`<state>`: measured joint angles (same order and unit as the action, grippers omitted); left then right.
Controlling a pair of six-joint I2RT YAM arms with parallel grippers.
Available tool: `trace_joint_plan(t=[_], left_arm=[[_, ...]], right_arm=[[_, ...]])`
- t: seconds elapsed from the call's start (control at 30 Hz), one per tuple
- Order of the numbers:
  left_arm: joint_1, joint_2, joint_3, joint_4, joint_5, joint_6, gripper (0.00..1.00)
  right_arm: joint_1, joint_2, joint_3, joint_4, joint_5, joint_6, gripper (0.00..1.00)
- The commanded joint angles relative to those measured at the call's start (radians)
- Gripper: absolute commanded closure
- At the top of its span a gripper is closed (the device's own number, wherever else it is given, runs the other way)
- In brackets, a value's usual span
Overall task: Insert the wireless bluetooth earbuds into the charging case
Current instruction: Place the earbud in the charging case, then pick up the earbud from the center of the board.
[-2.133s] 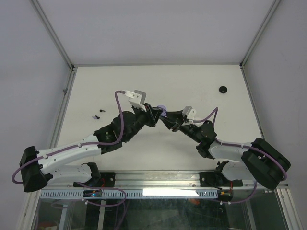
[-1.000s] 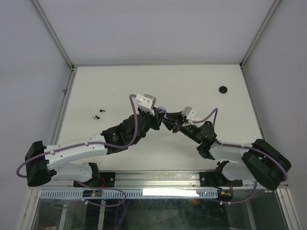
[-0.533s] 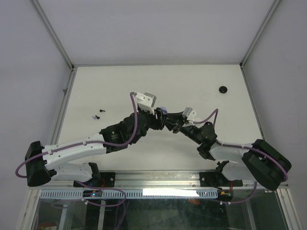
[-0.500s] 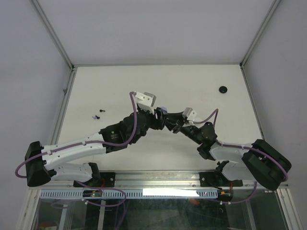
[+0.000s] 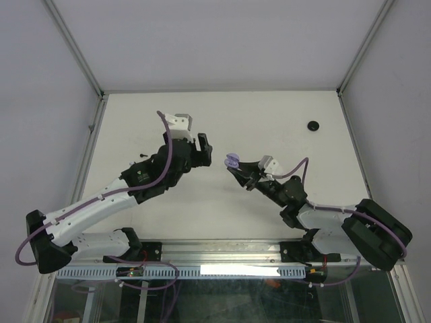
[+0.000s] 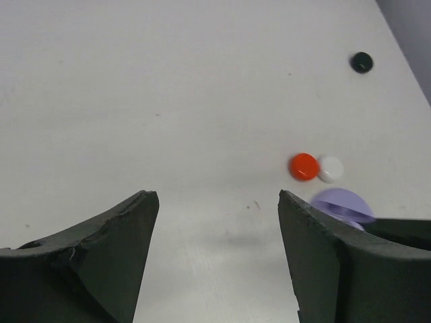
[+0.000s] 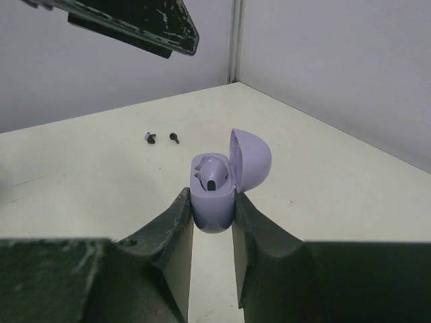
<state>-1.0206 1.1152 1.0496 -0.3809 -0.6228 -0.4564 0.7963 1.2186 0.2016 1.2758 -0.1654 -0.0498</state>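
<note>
Top external view: pairs the left gripper (image 5: 201, 149), fingers spread and empty, with the right gripper (image 5: 234, 166), clamped on the charging case (image 5: 231, 159); holds case upright, lid back, presumably to offer its sockets; the left wrist view places red earbud (image 6: 304, 166) and white earbud (image 6: 330, 169), touching, on the table (image 6: 135, 81) ahead of the left gripper.

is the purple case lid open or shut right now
Open. In the right wrist view the lid of the charging case is swung back, its cavity showing, while the right claw grips the body.
</note>
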Motion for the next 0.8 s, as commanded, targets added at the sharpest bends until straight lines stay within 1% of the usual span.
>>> trace_joint_plan(t=[0.0,0.17,0.37,0.57,0.7,0.77], left_arm=[[0.171,-0.071,-0.036,-0.070,0.096,-0.058,0.26],[0.346,-0.085,-0.069,-0.125,0.160,-0.032,0.26],[0.534,-0.040,-0.079,-0.179,0.205,0.024,0.26],[0.756,0.053,-0.104,-0.176,0.347,0.069,0.26],[0.871,0.139,-0.115,-0.167,0.398,0.086,0.25],[0.910,0.178,-0.122,-0.153,0.420,0.091,0.25]], right_arm=[[0.001,-0.063,-0.009,0.010,0.029,-0.047,1.00],[0.001,-0.105,-0.035,-0.039,0.022,-0.071,1.00],[0.001,-0.107,-0.061,-0.036,0.026,-0.095,1.00],[0.001,-0.092,-0.079,-0.019,0.024,-0.095,1.00],[0.001,-0.103,-0.088,-0.031,0.027,-0.097,1.00],[0.001,-0.108,-0.090,-0.040,0.032,-0.100,1.00]])
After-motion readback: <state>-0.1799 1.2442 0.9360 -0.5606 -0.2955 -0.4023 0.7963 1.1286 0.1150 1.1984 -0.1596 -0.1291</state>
